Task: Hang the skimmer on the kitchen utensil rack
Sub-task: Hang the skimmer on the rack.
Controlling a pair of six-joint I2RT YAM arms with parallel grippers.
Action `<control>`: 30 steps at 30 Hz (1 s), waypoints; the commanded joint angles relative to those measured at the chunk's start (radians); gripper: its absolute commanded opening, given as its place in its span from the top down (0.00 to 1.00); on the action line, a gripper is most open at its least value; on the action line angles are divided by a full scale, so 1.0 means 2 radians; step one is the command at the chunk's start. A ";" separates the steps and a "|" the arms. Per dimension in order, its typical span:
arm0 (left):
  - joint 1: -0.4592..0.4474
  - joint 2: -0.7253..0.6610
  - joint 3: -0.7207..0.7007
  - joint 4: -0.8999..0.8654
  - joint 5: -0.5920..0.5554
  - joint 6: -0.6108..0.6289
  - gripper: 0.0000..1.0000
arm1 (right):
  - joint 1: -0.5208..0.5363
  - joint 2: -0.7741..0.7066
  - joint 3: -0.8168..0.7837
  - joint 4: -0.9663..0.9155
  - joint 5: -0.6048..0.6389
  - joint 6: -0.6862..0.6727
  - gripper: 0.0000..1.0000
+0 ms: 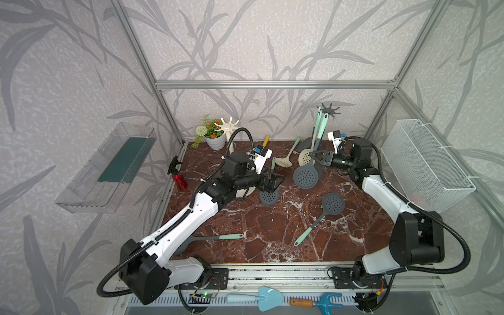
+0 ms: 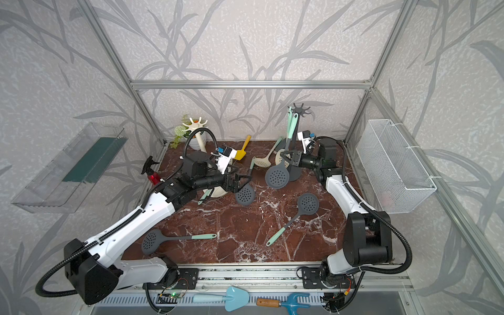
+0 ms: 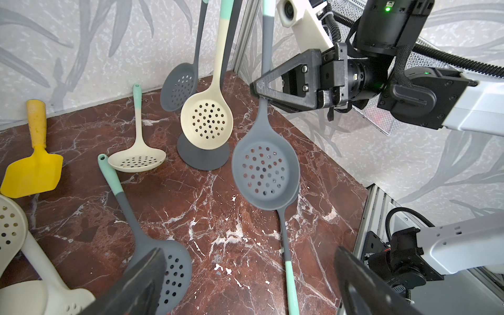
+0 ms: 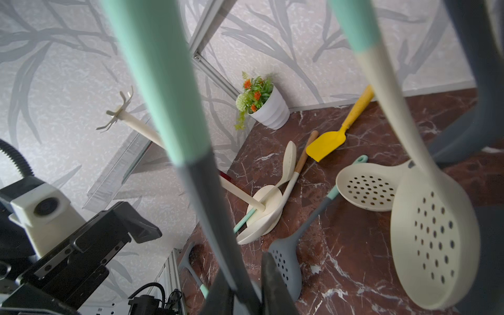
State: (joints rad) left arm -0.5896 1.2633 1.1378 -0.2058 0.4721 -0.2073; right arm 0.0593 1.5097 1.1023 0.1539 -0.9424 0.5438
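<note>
The right gripper [image 1: 316,158] is held level beside the dark utensil rack [image 1: 330,109], and its fingers [image 3: 286,96] are set on either side of the grey stem of the skimmer [image 1: 306,176]. Only a narrow gap is seen between the jaws. Whether the stem is pinched or merely bracketed cannot be told, as the contact is blurred in the right wrist view. There the mint-and-grey handle [image 4: 201,191] is seen passing close beside one fingertip [image 4: 272,286]. The skimmer is suspended at the rack: its mint end is raised to the ring of hooks well above the gripper, though the hook itself cannot be made out, and its perforated bowl is hung just below the gripper, over the counter [image 1: 272,234]. Just beyond the gripper's tips, a cream skimmer [image 1: 305,156] is hung from the same rack. The left gripper [image 1: 275,181] is spread wide, and nothing is held between its fingers [image 3: 141,283]. Directly beneath it a second grey skimmer [image 1: 269,197] is laid flat on the counter, with no contact to be seen.
</note>
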 commanded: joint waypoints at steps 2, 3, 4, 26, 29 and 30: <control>-0.003 -0.016 0.000 0.000 0.003 0.012 0.05 | -0.003 -0.029 0.033 -0.066 0.044 -0.030 0.69; -0.002 -0.017 0.000 -0.001 0.003 0.012 0.05 | -0.003 -0.032 0.035 -0.072 0.052 -0.035 0.66; -0.003 -0.017 0.000 -0.001 0.002 0.012 0.05 | -0.003 -0.035 0.035 -0.073 0.056 -0.038 0.64; -0.004 -0.009 0.002 -0.004 -0.017 0.005 0.06 | 0.079 -0.301 -0.247 -0.154 0.432 0.022 0.46; -0.008 -0.011 0.002 -0.005 -0.021 0.007 0.05 | 0.109 -0.330 -0.284 -0.193 0.467 0.072 0.46; -0.009 -0.011 0.002 -0.005 -0.023 0.008 0.06 | 0.120 -0.340 -0.293 -0.209 0.481 0.088 0.47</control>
State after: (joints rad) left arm -0.5980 1.2572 1.1378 -0.2157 0.4389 -0.2016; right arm 0.2615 0.8803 0.5488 -0.1654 -0.1135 0.6003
